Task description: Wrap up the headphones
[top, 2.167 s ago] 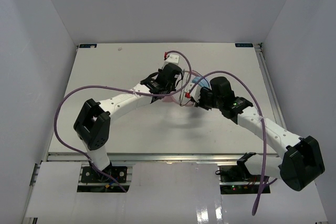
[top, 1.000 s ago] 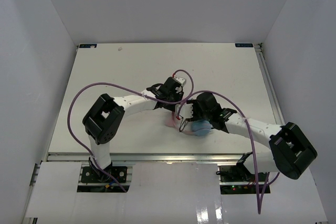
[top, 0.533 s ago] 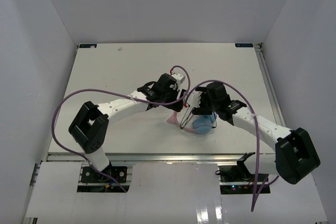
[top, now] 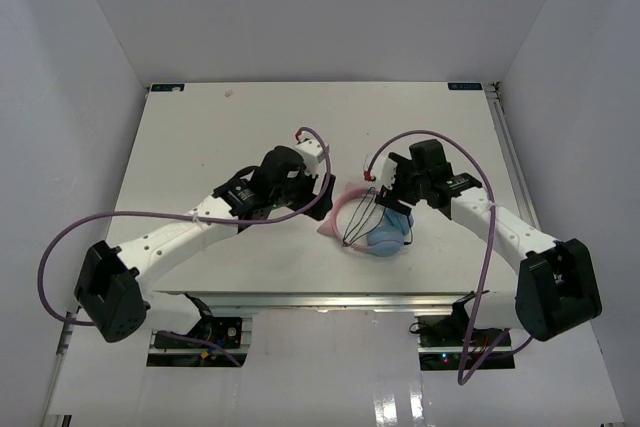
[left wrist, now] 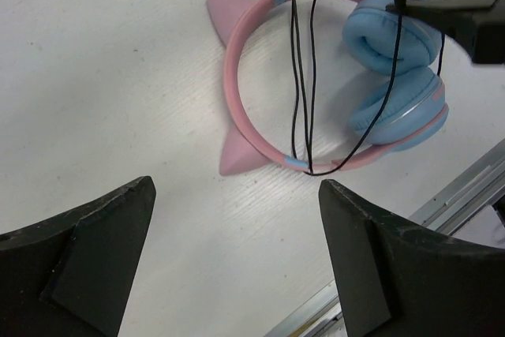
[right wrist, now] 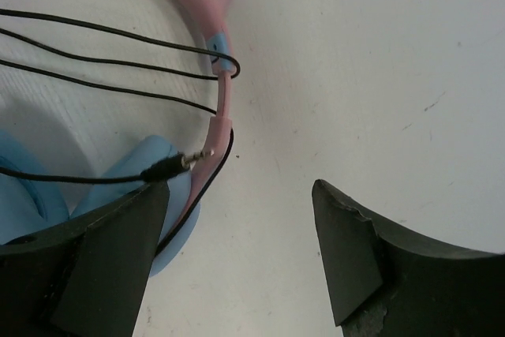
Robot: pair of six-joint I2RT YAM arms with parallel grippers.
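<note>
I have the headphones (left wrist: pixel 394 108) lying flat on the worktop (top: pixel 200 137) near its front edge, between my two grippers. From above the pink band is faint, and the right gripper (right wrist: pixel 241 187) covers their far side. That one and the left gripper (left wrist: pixel 235 191) both stand spread wide, holding nothing. The black cable (left wrist: pixel 311 92) loops across the band; I can't tell where it runs under the blue cups. Its plug (right wrist: pixel 177 163) sticks up above the headphones.
</note>
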